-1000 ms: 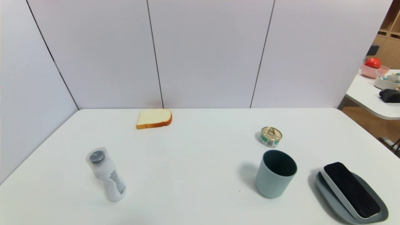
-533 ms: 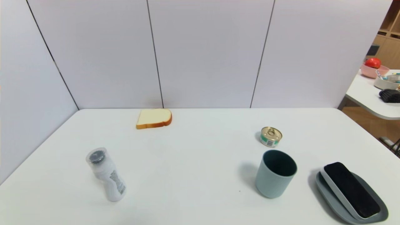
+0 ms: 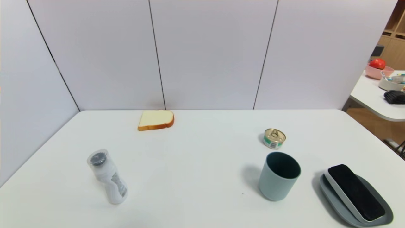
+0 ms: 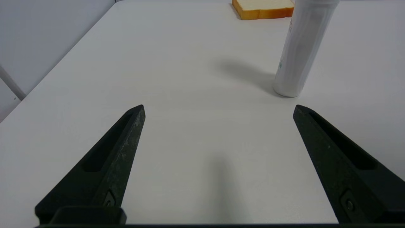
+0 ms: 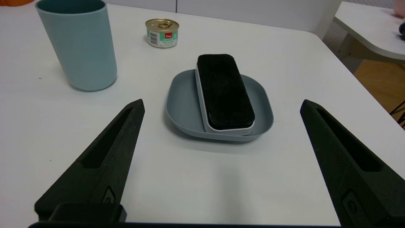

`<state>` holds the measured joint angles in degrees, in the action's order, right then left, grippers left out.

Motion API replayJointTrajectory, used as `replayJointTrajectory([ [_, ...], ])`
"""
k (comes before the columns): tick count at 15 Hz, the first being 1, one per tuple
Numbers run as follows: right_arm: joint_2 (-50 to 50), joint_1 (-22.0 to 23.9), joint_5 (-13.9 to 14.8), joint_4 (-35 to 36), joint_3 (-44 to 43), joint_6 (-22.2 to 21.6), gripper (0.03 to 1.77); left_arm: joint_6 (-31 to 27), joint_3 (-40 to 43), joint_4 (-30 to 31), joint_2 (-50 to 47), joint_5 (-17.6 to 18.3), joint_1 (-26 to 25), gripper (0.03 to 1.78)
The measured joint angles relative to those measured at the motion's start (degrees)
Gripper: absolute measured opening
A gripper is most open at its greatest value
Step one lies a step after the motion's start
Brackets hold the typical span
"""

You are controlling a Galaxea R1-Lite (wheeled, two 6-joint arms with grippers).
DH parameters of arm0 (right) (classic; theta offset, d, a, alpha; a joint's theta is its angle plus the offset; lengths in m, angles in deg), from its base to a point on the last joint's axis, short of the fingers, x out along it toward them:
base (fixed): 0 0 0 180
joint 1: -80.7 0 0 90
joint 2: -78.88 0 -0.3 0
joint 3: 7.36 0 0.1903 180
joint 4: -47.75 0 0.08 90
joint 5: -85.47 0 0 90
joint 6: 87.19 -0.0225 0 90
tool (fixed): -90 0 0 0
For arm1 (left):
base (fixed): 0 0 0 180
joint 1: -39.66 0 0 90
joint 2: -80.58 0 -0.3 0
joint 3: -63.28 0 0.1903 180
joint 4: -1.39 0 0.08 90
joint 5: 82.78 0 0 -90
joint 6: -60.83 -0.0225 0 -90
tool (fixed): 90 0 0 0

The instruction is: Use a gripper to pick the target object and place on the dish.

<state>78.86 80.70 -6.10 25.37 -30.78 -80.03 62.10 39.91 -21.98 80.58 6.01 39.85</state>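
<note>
The target object point(image 3: 355, 191), a flat oblong block with a black felt top and white base, lies on the grey-blue dish point(image 3: 329, 193) at the table's near right; its far end overhangs the rim. In the right wrist view the block point(image 5: 224, 90) rests in the dish point(image 5: 182, 104) just ahead of my right gripper point(image 5: 221, 106), which is open and empty, back from the dish over bare table. My left gripper point(image 4: 218, 107) is open and empty near the table's left front. Neither gripper shows in the head view.
A grey-blue cup point(image 3: 279, 175) stands left of the dish, with a small tin can point(image 3: 274, 138) behind it. A white bottle with a dark cap point(image 3: 107, 175) stands at the near left. A bread slice point(image 3: 155, 119) lies at the back.
</note>
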Motion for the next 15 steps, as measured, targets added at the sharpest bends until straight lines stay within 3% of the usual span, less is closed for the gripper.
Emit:
replayJointTrajectory([
  [15,-0.05,0.0,0.37,-0.99,0.05,-1.46,1.7,0.02,0.0,0.0,0.0,0.02,0.0,1.69],
])
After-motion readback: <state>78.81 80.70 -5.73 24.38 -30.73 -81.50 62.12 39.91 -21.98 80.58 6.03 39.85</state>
